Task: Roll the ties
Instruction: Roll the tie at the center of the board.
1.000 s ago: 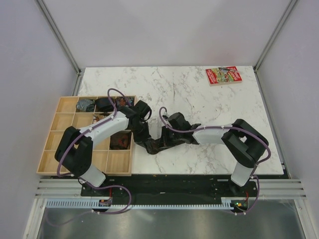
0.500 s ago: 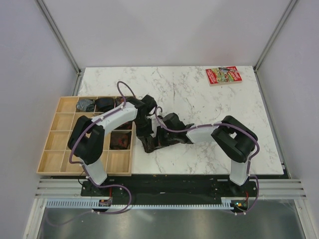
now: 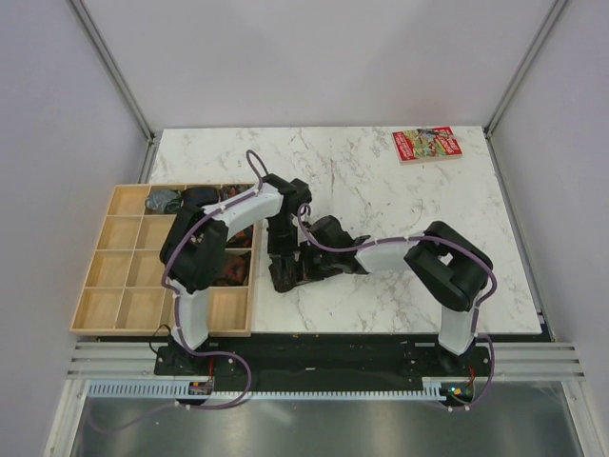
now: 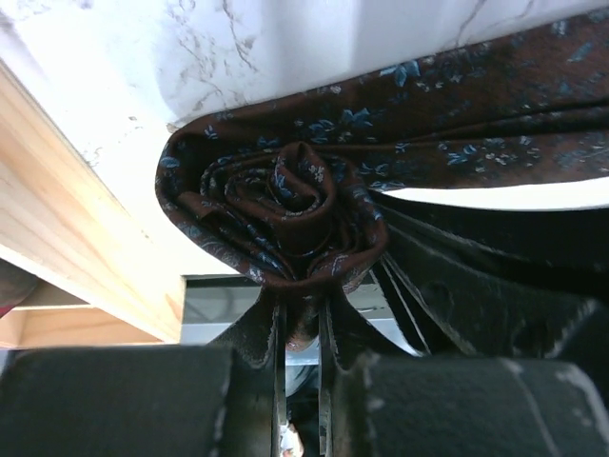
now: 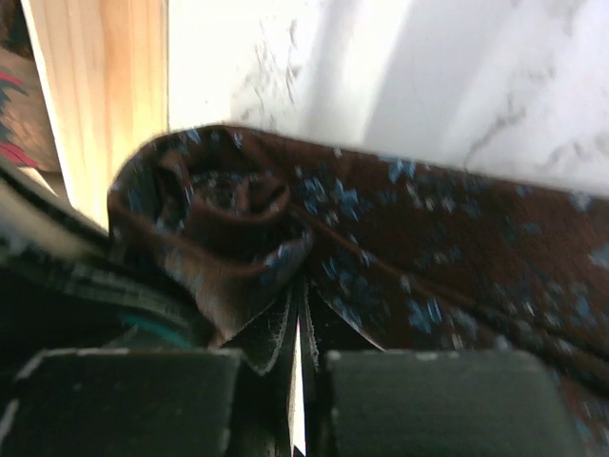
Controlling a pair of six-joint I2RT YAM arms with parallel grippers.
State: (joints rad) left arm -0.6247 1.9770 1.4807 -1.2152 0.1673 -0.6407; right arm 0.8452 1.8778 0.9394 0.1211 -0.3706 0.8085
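A dark brown tie (image 4: 285, 205) with small blue flowers is wound into a spiral roll (image 5: 219, 214) on the marble, just right of the wooden tray. Its loose tail (image 4: 495, 105) runs off to the right (image 5: 457, 276). My left gripper (image 4: 300, 309) is shut on the roll's lower edge, with fabric pinched between its fingers. My right gripper (image 5: 303, 309) is shut at the fold where the roll meets the tail. From above, both grippers (image 3: 284, 268) (image 3: 306, 265) meet over the dark bundle (image 3: 285, 279).
The wooden compartment tray (image 3: 124, 276) lies at the left, its edge (image 4: 76, 257) close beside the roll. Rolled bundles (image 3: 164, 201) (image 3: 198, 198) sit in its back row and another (image 3: 228, 271) in a nearer cell. A red booklet (image 3: 426, 145) lies at the far right.
The left arm has turned, its gripper still just right of the tray. The right gripper has moved slightly left, still beside it. The spread tie has bunched into a tighter bundle.
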